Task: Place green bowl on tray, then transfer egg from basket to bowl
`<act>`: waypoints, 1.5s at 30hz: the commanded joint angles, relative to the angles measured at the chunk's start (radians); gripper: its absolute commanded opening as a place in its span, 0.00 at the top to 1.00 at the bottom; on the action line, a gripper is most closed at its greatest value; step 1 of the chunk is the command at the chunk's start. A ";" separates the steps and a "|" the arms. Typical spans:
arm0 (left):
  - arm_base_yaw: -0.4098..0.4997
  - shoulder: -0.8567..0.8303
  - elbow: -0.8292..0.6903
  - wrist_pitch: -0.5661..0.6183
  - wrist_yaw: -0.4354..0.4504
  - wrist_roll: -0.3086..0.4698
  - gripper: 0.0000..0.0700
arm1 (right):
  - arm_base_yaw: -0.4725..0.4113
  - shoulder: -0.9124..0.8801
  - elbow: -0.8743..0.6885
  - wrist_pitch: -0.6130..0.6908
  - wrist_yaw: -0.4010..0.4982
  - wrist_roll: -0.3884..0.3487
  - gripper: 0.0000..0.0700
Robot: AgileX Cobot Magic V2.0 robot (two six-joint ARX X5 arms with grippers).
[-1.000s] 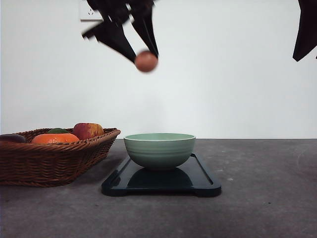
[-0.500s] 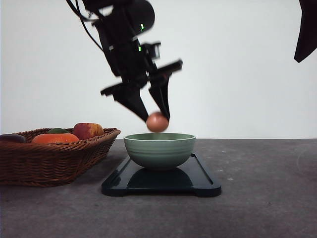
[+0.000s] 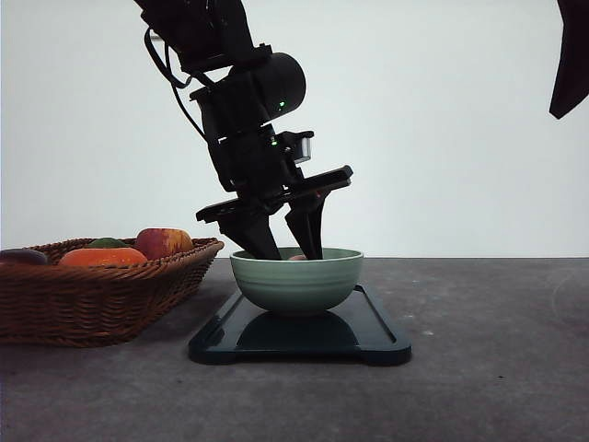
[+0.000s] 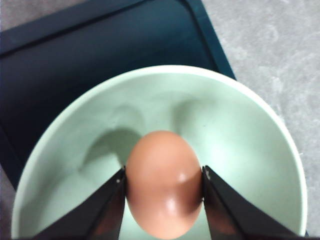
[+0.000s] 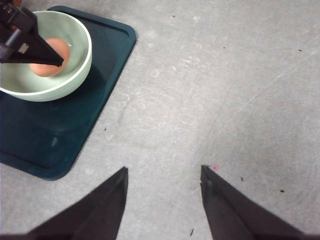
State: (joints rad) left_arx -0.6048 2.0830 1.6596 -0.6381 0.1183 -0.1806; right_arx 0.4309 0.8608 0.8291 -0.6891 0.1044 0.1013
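The green bowl (image 3: pixel 296 281) stands on the dark tray (image 3: pixel 299 339), toward its back. My left gripper (image 3: pixel 290 250) reaches down into the bowl, its fingertips below the rim. It is shut on the reddish-brown egg (image 4: pixel 164 182), which hangs inside the bowl (image 4: pixel 240 130), low over its bottom. From the front only a sliver of the egg (image 3: pixel 296 257) peeks over the rim. The brown wicker basket (image 3: pixel 101 295) sits left of the tray. My right gripper (image 5: pixel 162 200) is open and empty, high over bare table to the right of the tray (image 5: pixel 60 135).
In the basket lie a red-yellow apple (image 3: pixel 164 242), an orange fruit (image 3: pixel 101 257) and a dark item (image 3: pixel 23 256). Grey tabletop (image 3: pixel 488 350) stretches free to the right of the tray. A white wall closes the back.
My left gripper has come down from high above with the egg and now has it inside the bowl. The right arm has not moved.
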 commanded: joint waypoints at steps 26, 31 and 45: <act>-0.013 0.047 0.035 -0.038 -0.013 0.004 0.46 | 0.004 0.007 0.007 -0.007 0.000 0.003 0.60; -0.013 0.026 0.066 -0.075 -0.013 0.004 0.46 | 0.004 0.008 0.007 -0.016 0.000 0.003 0.60; -0.029 -0.228 0.087 -0.120 -0.014 0.014 0.46 | 0.004 0.007 0.007 -0.015 0.001 0.003 0.60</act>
State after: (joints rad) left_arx -0.6223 1.8592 1.7167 -0.7552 0.1044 -0.1765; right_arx 0.4309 0.8608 0.8291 -0.7086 0.1047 0.1013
